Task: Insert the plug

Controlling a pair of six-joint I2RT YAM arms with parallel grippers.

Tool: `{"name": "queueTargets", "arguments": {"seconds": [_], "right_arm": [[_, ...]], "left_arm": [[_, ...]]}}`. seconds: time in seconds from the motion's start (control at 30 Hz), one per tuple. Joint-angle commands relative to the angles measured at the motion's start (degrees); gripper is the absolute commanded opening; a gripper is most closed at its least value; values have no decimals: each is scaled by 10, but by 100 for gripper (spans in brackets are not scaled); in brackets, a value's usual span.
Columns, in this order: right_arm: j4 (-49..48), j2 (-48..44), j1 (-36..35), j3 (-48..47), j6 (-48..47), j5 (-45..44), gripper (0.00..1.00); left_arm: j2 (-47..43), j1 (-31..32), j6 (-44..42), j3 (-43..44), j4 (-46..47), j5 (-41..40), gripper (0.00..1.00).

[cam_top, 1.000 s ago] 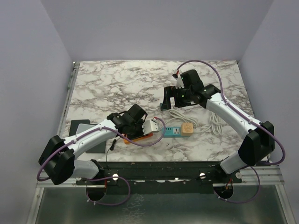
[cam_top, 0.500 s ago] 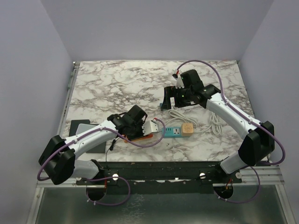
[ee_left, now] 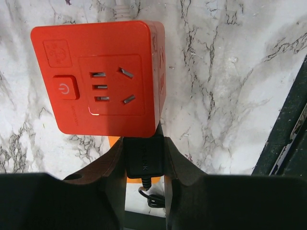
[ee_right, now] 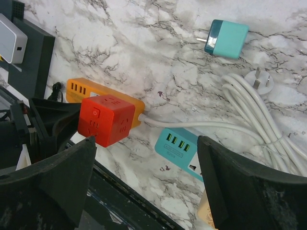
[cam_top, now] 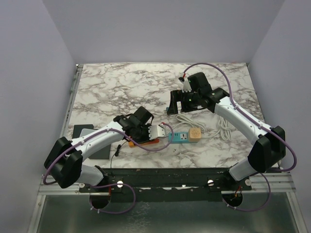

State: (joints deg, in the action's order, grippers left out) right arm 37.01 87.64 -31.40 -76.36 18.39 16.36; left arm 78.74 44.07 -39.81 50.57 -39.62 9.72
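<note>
A black plug (ee_left: pixel 144 158) with a thin black cable sits between my left gripper's (ee_left: pixel 143 143) fingers, which are shut on it. Its front end meets the near side of a red cube socket (ee_left: pixel 96 76), whose top face shows a power button and several slots. In the top view the left gripper (cam_top: pixel 149 131) is low at the table's front centre. The right wrist view shows the same red cube (ee_right: pixel 106 120) lying against an orange power strip (ee_right: pixel 84 90). My right gripper (ee_right: pixel 147 143) hangs open above the table with nothing in it, further back (cam_top: pixel 175 104).
A teal power strip (cam_top: pixel 179 138) and a tan cube (cam_top: pixel 195 134) lie right of the left gripper. A coiled white cable (ee_right: pixel 249 103) ends in a white plug (ee_right: pixel 259 80), with a teal charger (ee_right: pixel 225 38) nearby. A dark pad (cam_top: pixel 87 133) lies at front left.
The left arm has pushed slightly forward and right with the black plug. The right gripper's jaws have narrowed a little; its arm has stayed in place.
</note>
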Motion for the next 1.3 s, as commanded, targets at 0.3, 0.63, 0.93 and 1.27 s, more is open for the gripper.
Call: {"name": "queueTargets", "arguments": {"seconds": [0.3, 0.63, 0.93, 1.27], "right_arm": [[12, -4, 2, -11, -9, 26, 89], [21, 5, 2, -29, -10, 17, 89], [26, 10, 2, -42, -6, 28, 88], [23, 29, 2, -45, -3, 53, 87]], "left_arm": [[103, -43, -109, -53, -73, 73, 0], [45, -69, -99, -131, -30, 72, 0], [51, -115, -136, -144, -25, 87, 0], [17, -147, -179, -164, -38, 76, 0]]}}
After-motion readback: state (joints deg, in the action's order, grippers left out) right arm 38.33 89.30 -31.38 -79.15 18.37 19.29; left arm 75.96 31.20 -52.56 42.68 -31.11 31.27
